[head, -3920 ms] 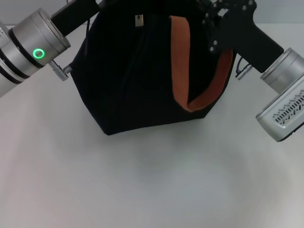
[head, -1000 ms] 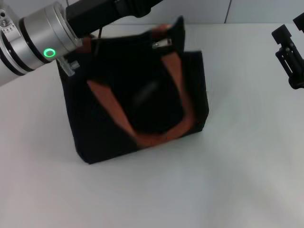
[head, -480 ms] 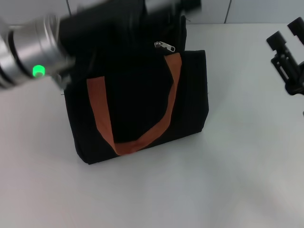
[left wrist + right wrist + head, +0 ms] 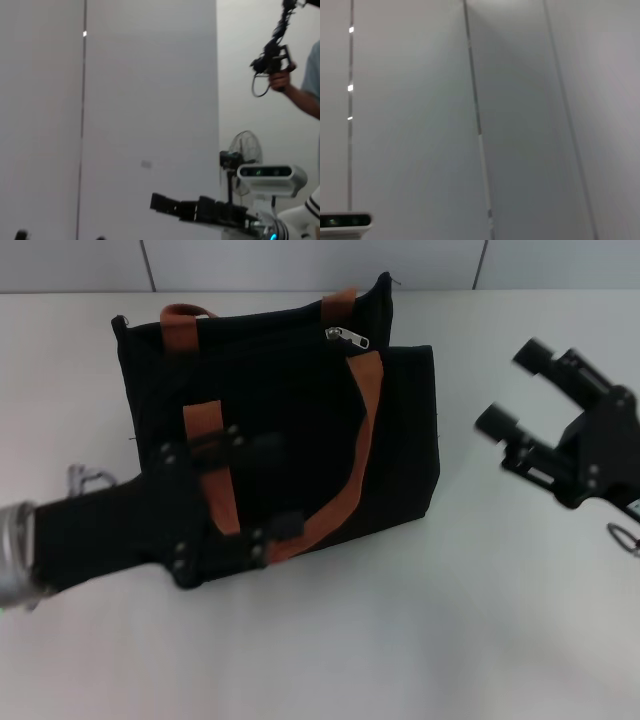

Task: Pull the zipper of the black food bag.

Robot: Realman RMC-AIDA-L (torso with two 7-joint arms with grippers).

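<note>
- Left gripper (image 4: 262,490): its two fingers are being held spread, one near the upper strap, one lower by the bag's front face; nothing is being pinched between them. It is being seen in front of the lower left part of the bag; contact with the fabric cannot be told.
- Right gripper (image 4: 512,390): the fingers are being held wide apart, with nothing between them, over bare table (image 4: 420,640) well to the right of the bag. No hold on anything is being shown.
- Both wrist views are being pointed at walls and the room; nothing of the bag is being shown there.
- Black food bag (image 4: 290,400): it is being stood upright near the far middle of the table, its broad face turned toward the robot. Its long axis is being run left to right, slightly skewed, the left end nearer the robot.
- Zipper pull (image 4: 347,337): a silver tab is being shown on the top edge, toward the right end, lying flat and pointing right. The zipper line is being run along the bag's top, parallel to the long axis.
- Orange handle (image 4: 350,480) is being draped down the front face in a loop, likely slack under its own weight; a second orange handle (image 4: 185,312) is being shown at the top left rim.
- Judgement: whether the zipper is being left shut or open cannot be read for certain; with neither gripper on the pull, the scene is fitting either stage.
</note>
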